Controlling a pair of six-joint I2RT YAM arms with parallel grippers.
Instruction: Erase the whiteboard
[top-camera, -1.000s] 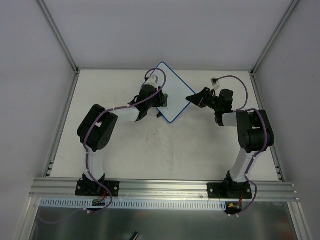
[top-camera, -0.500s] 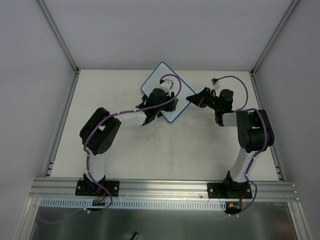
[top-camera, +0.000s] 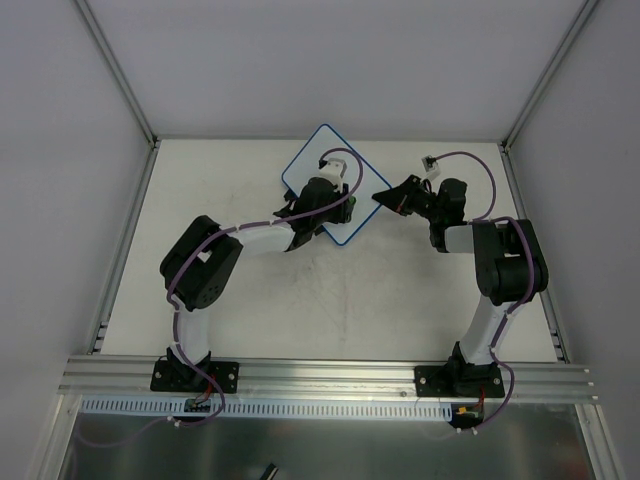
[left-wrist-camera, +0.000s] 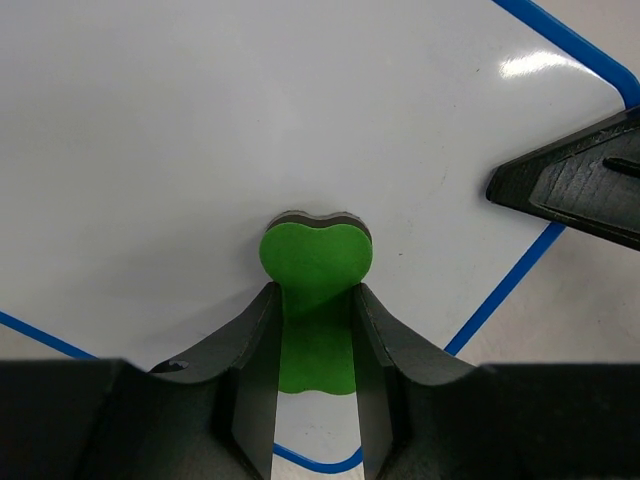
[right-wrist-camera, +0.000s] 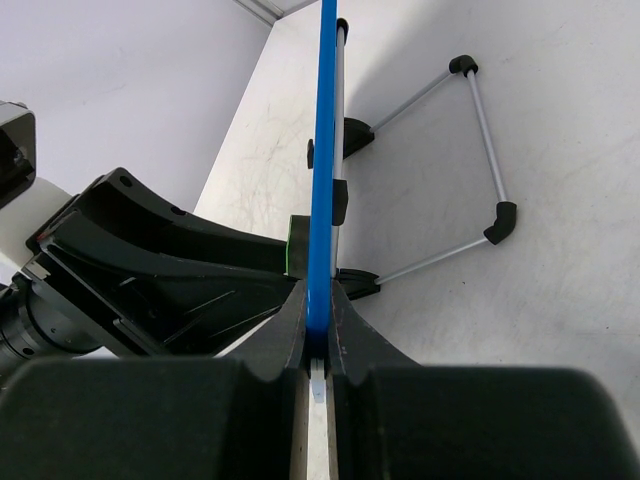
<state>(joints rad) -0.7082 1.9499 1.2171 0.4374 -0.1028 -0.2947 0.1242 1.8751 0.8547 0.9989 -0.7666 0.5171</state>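
Whiteboard (top-camera: 312, 160), white, blue-rimmed: your right wrist view alone shows its grey wire stand (right-wrist-camera: 484, 135), right gripper (right-wrist-camera: 318, 300) clamping the rim; left gripper (left-wrist-camera: 315, 300) pinches a green eraser (left-wrist-camera: 316, 258); scuffed white table (top-camera: 350, 300).

One whiteboard (top-camera: 308, 165), one green eraser (left-wrist-camera: 316, 260) — two grippers: left gripper (left-wrist-camera: 315, 295), right gripper (right-wrist-camera: 318, 295)

The right claw (right-wrist-camera: 318, 305) is pinched onto the whiteboard (right-wrist-camera: 324, 150), which stands edge-on so that only its thin blue rim shows, running straight up the view. To the right, a grey wire stand (right-wrist-camera: 484, 130) with black corner caps rests on the scuffed white desk (right-wrist-camera: 560, 260). On the left, the black left claw (right-wrist-camera: 150, 265) reaches toward the board's face, with what may be a green eraser (right-wrist-camera: 295, 247) showing as a sliver at the rim.
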